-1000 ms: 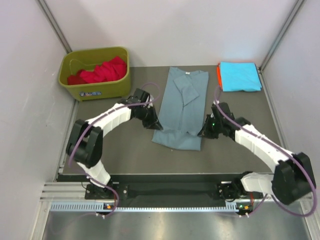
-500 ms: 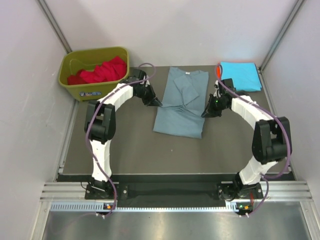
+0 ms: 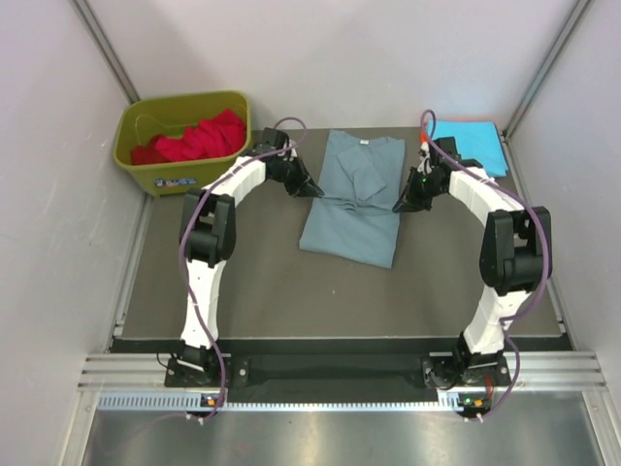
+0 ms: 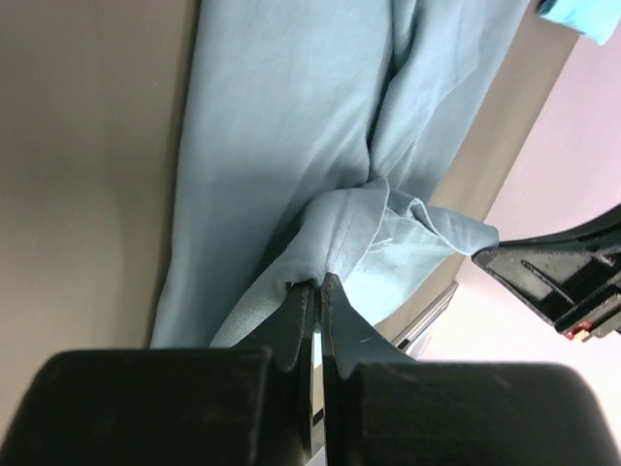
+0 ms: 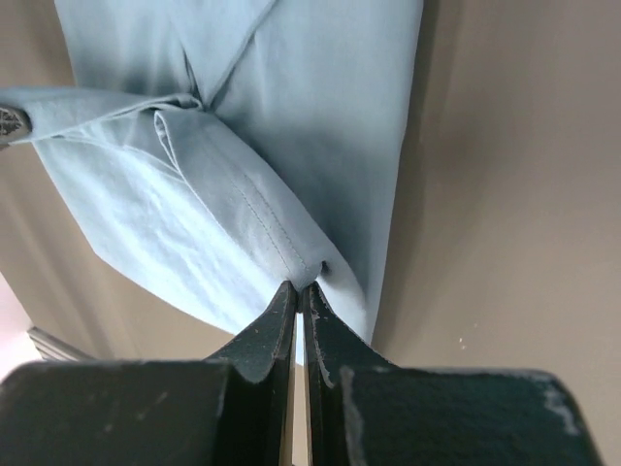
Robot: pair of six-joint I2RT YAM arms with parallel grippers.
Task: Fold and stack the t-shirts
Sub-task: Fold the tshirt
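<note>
Since a second ago both arms have stretched away from their bases, carrying the near hem of the grey-blue t-shirt (image 3: 351, 228) toward its collar, so the shirt now lies shorter on the surface (image 3: 252, 291).

From above, the left pincer (image 3: 312, 190) and right pincer (image 3: 398, 207) flank the shirt at mid-length, with a crease between them. There is one grey-blue tee mid-surface. One folded cyan t-shirt (image 3: 480, 150) sits at the far right corner, with one orange t-shirt (image 3: 423, 144) edge showing beneath it. The red t-shirts (image 3: 194, 136) are heaped in one olive bin (image 3: 165, 177), too tangled to count.

Left wrist view: the left pincer (image 4: 317, 286) is clenched on a bunched hem fold.

Right wrist view: the right pincer (image 5: 300, 288) pinches the stitched hem edge.

To fold well, I judge both should travel level and together, hem taut, and lay it square to the collar before letting go.
</note>
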